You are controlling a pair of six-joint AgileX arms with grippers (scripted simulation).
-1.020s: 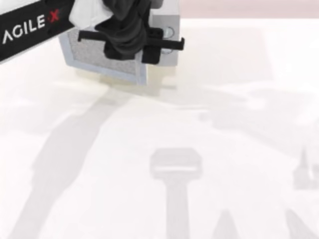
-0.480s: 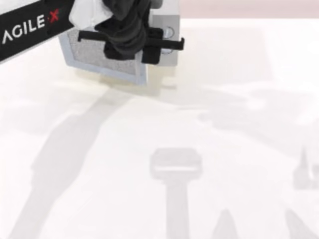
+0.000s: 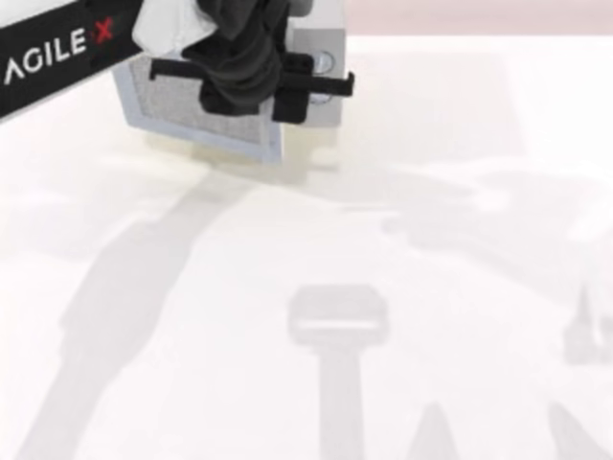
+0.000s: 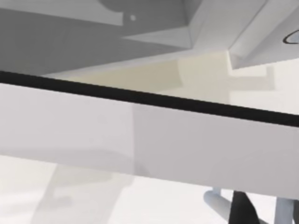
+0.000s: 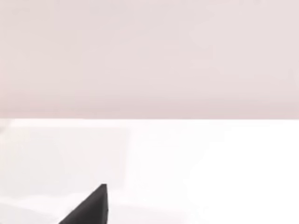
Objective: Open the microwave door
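Observation:
The microwave [image 3: 321, 43] stands at the table's far left. Its two knobs [image 3: 323, 63] are on the side panel. The microwave door [image 3: 187, 105], with its speckled mesh window, is swung ajar, its free edge [image 3: 278, 144] standing out in front of the knob panel. My left gripper [image 3: 295, 94] hangs over that edge, shut on the door's handle. In the left wrist view the door's pale face [image 4: 154, 135] fills the frame, the cavity [image 4: 140, 74] shows behind it, and a handle post [image 4: 283, 212] sits beside a dark fingertip [image 4: 243, 210]. My right gripper [image 5: 93, 207] is parked outside the top view.
The left arm's black link [image 3: 48, 53] crosses the top left corner. Arm shadows [image 3: 335, 326] fall on the white table. A pink wall [image 5: 149, 56] rises behind the table's far edge.

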